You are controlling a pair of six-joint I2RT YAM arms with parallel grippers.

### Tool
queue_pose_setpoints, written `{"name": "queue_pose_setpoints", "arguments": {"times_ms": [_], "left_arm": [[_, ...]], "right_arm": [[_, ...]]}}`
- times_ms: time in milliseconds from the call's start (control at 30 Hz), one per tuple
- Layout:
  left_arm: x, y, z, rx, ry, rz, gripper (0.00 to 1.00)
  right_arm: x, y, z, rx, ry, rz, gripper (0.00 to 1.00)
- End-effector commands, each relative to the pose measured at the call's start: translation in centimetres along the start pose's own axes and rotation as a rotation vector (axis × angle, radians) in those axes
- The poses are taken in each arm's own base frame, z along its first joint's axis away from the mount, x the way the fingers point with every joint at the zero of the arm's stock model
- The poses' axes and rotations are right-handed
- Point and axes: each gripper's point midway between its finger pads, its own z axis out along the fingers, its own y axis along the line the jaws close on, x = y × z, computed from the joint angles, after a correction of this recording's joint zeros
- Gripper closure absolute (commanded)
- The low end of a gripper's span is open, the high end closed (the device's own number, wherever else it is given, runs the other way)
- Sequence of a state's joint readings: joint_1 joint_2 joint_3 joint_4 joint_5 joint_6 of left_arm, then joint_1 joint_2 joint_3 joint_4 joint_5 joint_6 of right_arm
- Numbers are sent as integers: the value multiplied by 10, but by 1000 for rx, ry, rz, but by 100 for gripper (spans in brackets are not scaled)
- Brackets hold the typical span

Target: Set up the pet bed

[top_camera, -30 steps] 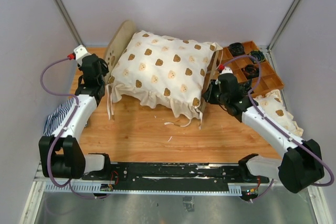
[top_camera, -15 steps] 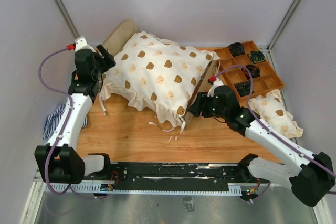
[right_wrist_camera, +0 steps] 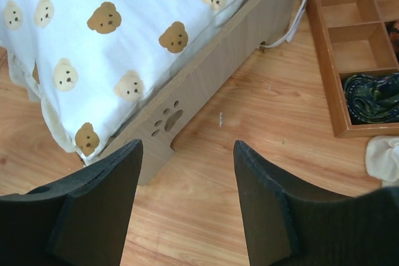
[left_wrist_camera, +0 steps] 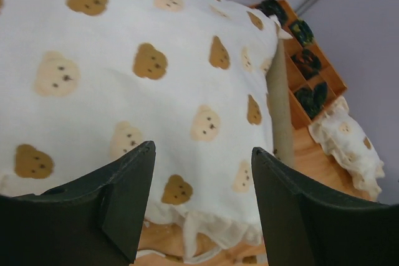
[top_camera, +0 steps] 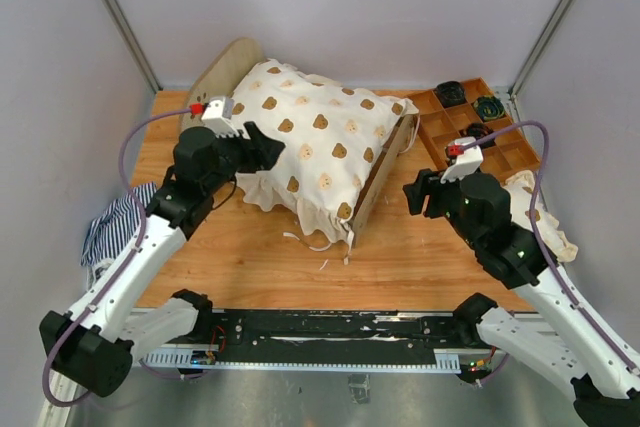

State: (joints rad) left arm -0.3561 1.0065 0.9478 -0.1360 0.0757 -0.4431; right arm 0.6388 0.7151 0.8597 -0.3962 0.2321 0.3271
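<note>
Hovering both grippers beside the pet bed, which sits angled mid-table toward the back with a bear-print cushion heaped over it. My left gripper is spread wide at the cushion's near-left edge, nothing between the fingers. My right gripper is also wide apart and empty, over the bare table just right of the bed's plywood side. A brown tray stands right of the bed.
</note>
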Motion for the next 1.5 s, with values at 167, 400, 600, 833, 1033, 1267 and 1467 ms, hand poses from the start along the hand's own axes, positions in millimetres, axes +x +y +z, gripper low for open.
{"name": "queue_pose_setpoints", "arguments": {"times_ms": [167,400,600,833,1033,1267,1467], "left_arm": [[66,-61,2,146,155,24,33],[87,-119,21,198,166,116,36],[110,-161,56,239,216,172,38],[154,-190,96,288,332,245,39],[181,-187,124,241,369,320,39],[205,-173,140,198,403,393,44],[218,-170,140,215,431,454,55]], "right_arm": [[-14,-18,-26,52,-55,-64,38],[-18,-35,-40,122,-99,-58,38],[-19,-41,-49,136,-131,-48,38],[-19,-45,-54,144,-149,-48,38],[-18,-45,-57,136,-160,-43,38],[-16,-45,-58,130,-165,-42,38],[-17,-45,-59,127,-167,-40,38]]}}
